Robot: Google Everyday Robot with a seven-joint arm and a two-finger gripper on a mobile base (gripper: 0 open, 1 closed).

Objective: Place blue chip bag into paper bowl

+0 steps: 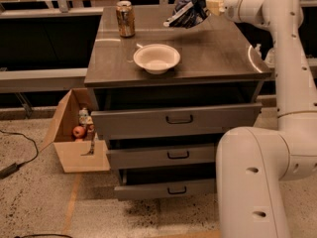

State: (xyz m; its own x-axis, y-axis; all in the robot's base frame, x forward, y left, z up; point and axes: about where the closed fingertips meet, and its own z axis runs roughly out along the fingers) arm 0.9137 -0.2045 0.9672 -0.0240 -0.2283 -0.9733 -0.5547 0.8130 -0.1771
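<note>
Currently: gripper (205, 5) over far right corner of table (223, 53), clamped on blue chip bag (184, 13); paper bowl (156, 58) lies nearer and leftward, well apart.

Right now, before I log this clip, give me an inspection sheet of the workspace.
Surface: dark cabinet top, with three drawers below it.
Job's things: blue chip bag lifted above the far part of the top, held in the gripper; paper bowl upright near the front, nothing in it.
Clutter: soda can upright at the back left, apart from the bowl.
Grippers: gripper at the bag's right side, over the far part of the top.
Cables: black cable on the floor at left.
Surroundings: open cardboard box holding small items beside the cabinet, on a speckled floor.
</note>
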